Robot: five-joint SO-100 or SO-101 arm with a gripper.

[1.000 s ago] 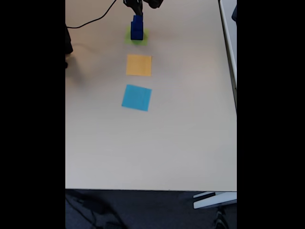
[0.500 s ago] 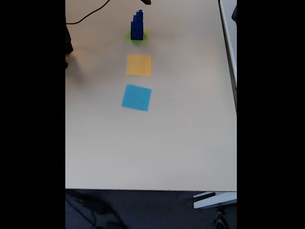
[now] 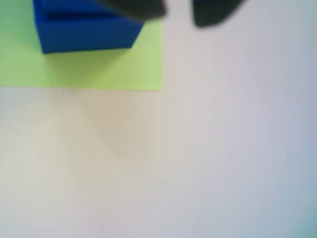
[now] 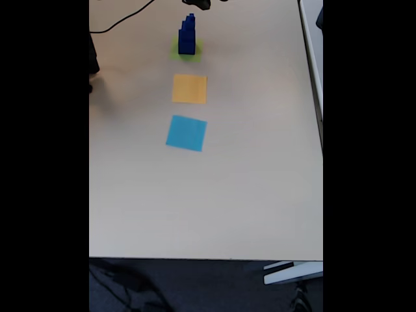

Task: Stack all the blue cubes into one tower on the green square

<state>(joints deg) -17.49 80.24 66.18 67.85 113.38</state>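
While the desk point(image 4: 208, 195) fills most of the fixed view, three paper squares lie in a line along it: a blue square point(image 4: 186, 132) nearest, an orange square point(image 4: 190, 88) next, and the green square point(image 4: 187, 49) farthest. On the green square stands the tower point(image 4: 186, 36) of blue cubes, narrowing upward. A black cable point(image 4: 123, 25) curls across the desk's far left corner. In the wrist view the tower's bottom cube point(image 3: 86, 32) sits on the green square point(image 3: 99, 69), near its right edge. The end effector point(image 3: 178, 12) shows there as two dark blurred fingertips at the top edge, set apart with a gap between them and holding nothing.
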